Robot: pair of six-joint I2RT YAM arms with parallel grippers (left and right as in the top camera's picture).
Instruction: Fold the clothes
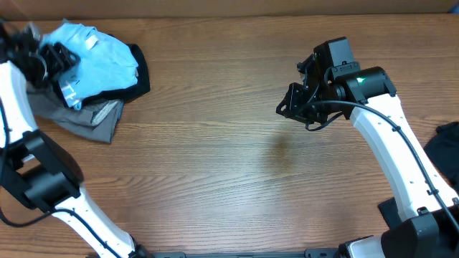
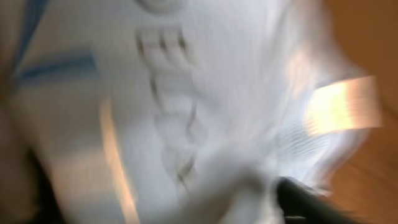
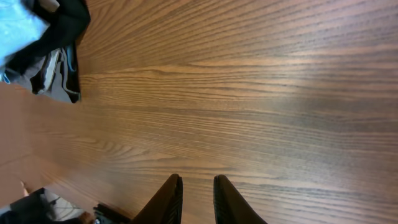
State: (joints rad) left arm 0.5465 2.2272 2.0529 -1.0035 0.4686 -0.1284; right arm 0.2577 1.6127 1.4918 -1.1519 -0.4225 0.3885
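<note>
The clothes lie in a heap at the table's far left: a light blue T-shirt (image 1: pixel 104 57) on top, a black one (image 1: pixel 142 79) under it, a grey one (image 1: pixel 97 120) at the front. My left gripper (image 1: pixel 61 68) is in the air above the heap's left side, open and moving. Pale blurred cloth (image 2: pixel 186 112) fills the left wrist view, and only one dark finger (image 2: pixel 305 196) shows at the lower right. Over bare wood at the right hangs my right gripper (image 1: pixel 290 107), its fingers a narrow gap apart and nothing between them (image 3: pixel 198 180). The heap (image 3: pixel 28 28) sits in the top left corner of the right wrist view.
A dark cloth (image 1: pixel 446 154) lies at the table's right edge beside the right arm. Bare brown wood (image 1: pixel 229 158) stretches between the heap and the right gripper. The table's edge (image 3: pixel 37 168) shows at the lower left of the right wrist view.
</note>
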